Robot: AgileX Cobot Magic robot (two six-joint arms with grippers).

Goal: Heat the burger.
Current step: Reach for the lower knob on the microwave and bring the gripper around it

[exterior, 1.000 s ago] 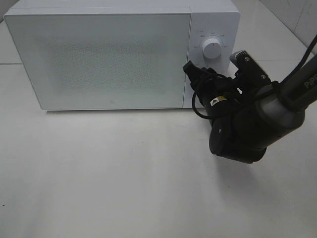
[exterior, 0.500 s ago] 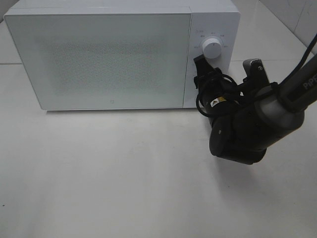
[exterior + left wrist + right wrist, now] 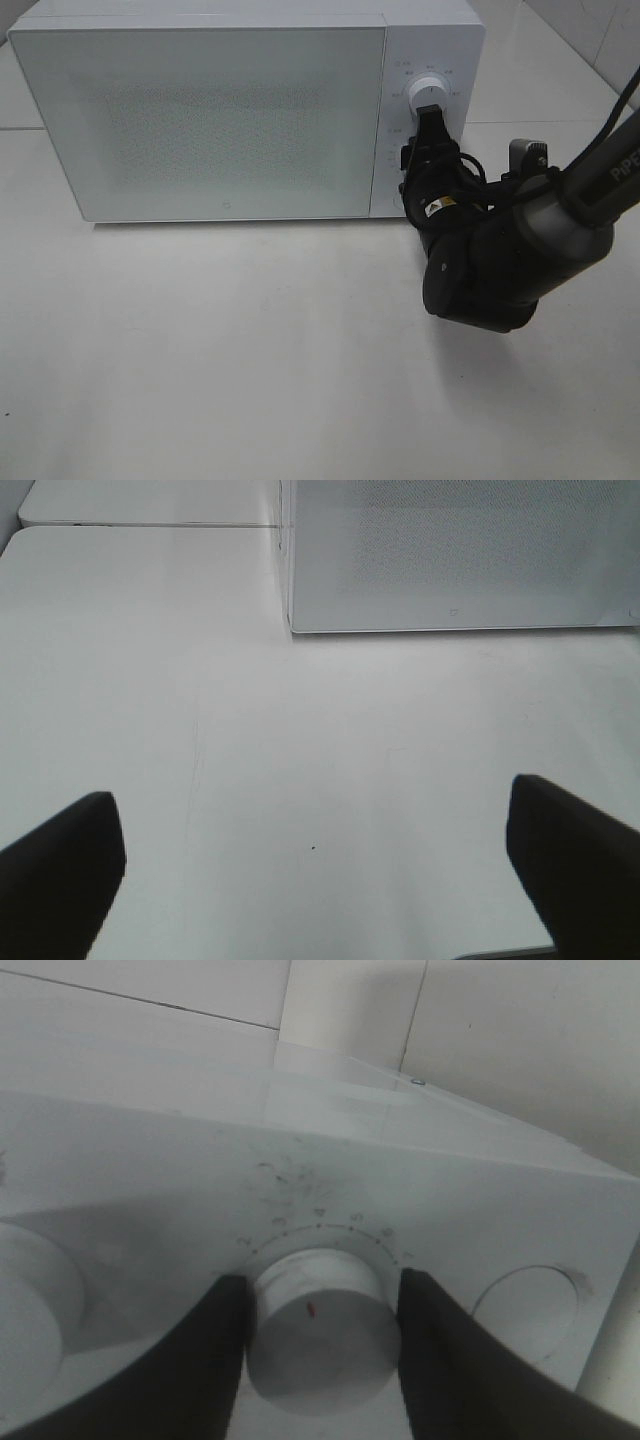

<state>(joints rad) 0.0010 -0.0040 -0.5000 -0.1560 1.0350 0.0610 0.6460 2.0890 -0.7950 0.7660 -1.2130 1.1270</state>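
Location of burger: cannot tell, out of sight in every view. Door of microwave shut. On lower dial, right gripper fingers clamped either side. Over worktop, left gripper fingers wide apart.

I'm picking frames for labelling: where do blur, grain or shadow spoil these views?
Right wrist: knob and claw fingers are soft, so contact is unclear. Left wrist: fingers are dark blurs; microwave is sharper. Exterior high: door shows speckle; the arm casts a soft shadow.
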